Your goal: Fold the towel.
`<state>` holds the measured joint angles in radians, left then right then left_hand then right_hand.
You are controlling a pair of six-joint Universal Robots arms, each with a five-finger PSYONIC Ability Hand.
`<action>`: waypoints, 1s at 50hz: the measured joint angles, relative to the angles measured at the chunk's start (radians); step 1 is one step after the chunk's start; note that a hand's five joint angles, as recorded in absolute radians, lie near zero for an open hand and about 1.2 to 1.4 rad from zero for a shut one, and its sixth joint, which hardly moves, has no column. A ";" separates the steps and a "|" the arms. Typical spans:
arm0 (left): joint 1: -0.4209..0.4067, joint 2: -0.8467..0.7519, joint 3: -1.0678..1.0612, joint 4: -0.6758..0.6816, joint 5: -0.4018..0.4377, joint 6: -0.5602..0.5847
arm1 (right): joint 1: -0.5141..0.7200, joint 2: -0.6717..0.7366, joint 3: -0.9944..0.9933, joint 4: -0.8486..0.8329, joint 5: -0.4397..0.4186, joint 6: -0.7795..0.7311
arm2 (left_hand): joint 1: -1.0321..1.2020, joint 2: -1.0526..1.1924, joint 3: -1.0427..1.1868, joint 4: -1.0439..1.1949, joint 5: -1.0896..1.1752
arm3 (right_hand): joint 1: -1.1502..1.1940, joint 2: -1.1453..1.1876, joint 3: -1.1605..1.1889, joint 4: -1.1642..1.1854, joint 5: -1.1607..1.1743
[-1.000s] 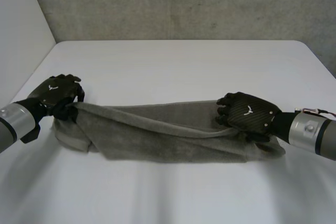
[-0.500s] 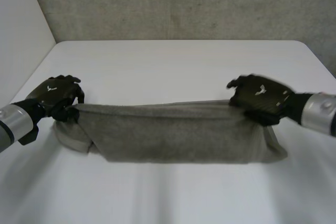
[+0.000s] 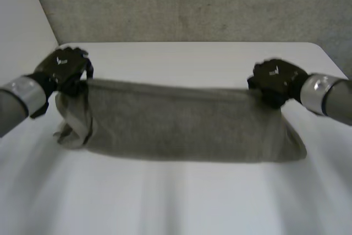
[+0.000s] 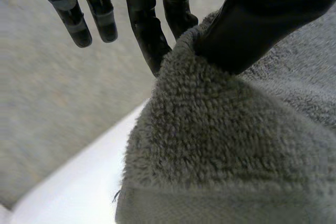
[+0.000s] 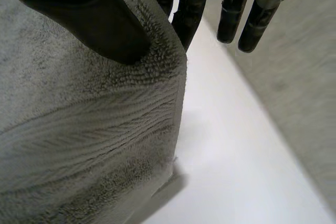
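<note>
A grey towel [image 3: 187,119] hangs stretched between two robot hands above a white desk [image 3: 192,56], its long axis running from 9 o'clock to 3 o'clock across the head view. The left hand [image 3: 65,65] grips the top corner at the 9 o'clock end and the right hand [image 3: 276,78] grips the top corner at the 3 o'clock end, the two well apart with the upper edge nearly taut between them. In the left wrist view the thumb [image 4: 273,14] presses the pile against two fingers [image 4: 152,30] behind the cloth, while the other fingers stand straight and clear of it. The right wrist view shows the same pinch, thumb [image 5: 79,14] on the near face and fingers [image 5: 189,3] at the back. From the held edge the cloth falls toward 6 o'clock, and its lower edge appears to rest on the desk. A bunched fold droops under the left hand, so that end looks less tidy than the other. A rough grey wall [image 3: 192,4] closes the scene at 12 o'clock, and nothing else lies on the desk near the towel. Since each hand has its own corner, the fold likely turns on both carrying the top edge together along the 12-to-6 line to meet the lower edge. The slack bunch at 9 o'clock is what may spoil the alignment.
</note>
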<state>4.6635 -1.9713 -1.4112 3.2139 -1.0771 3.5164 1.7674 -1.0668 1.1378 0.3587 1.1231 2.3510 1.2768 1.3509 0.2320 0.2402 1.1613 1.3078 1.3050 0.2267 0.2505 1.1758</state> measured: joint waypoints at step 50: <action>-0.065 -0.103 -0.329 0.455 -0.051 0.168 | -0.005 -0.027 0.616 -0.632 -0.072 0.027 | 0.000 0.002 0.000 0.000 0.015 | 0.000 0.024 0.000 0.000 0.020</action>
<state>4.5984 -2.0739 -1.7404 3.6686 -1.1279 3.6845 1.7626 -1.0942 1.7535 -0.2728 1.0507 2.3780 1.2768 1.3531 0.2320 0.2402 1.1758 1.3078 1.3290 0.2267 0.2505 1.1957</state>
